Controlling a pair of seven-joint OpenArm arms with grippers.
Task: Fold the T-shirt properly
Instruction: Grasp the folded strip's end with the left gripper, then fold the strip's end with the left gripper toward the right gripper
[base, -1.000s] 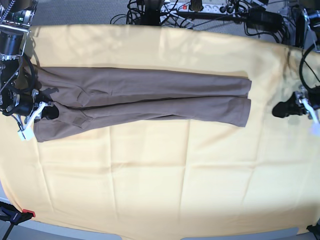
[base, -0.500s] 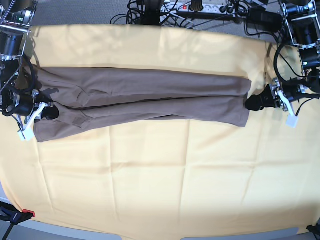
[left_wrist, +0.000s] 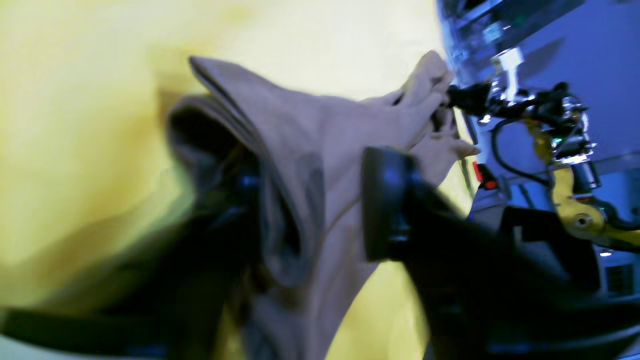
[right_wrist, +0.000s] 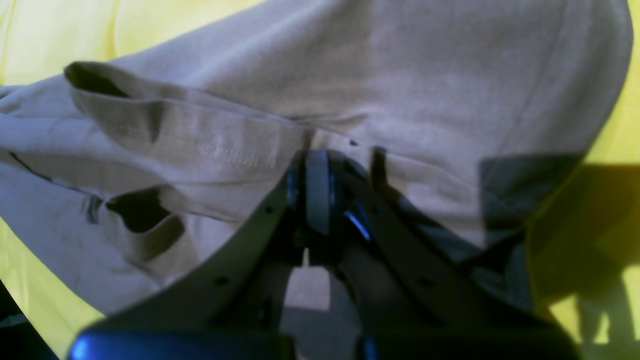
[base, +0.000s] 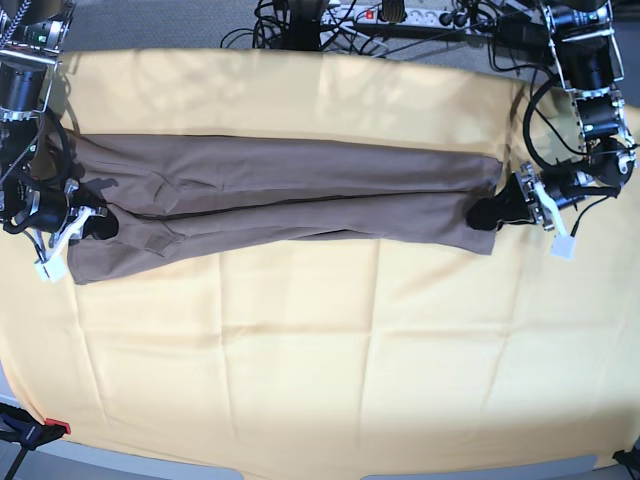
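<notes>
On the yellow cloth (base: 320, 350) lay the T-shirt (base: 290, 195), folded into a long band. Right gripper (base: 98, 226) pinched its one end; left gripper (base: 482, 214) straddled the other, jaws partly apart.

I count 1 brown T-shirt (base: 290, 195), 1 big yellow cloth (base: 320, 350) and 2 pincers of mine: my left pincer (base: 487, 214) and my right pincer (base: 100, 226).

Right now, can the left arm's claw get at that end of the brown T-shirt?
Probably yes: the left claw is already at the T-shirt edge, fabric bunched between its fingers, nothing blocking on the yellow cloth.
</notes>
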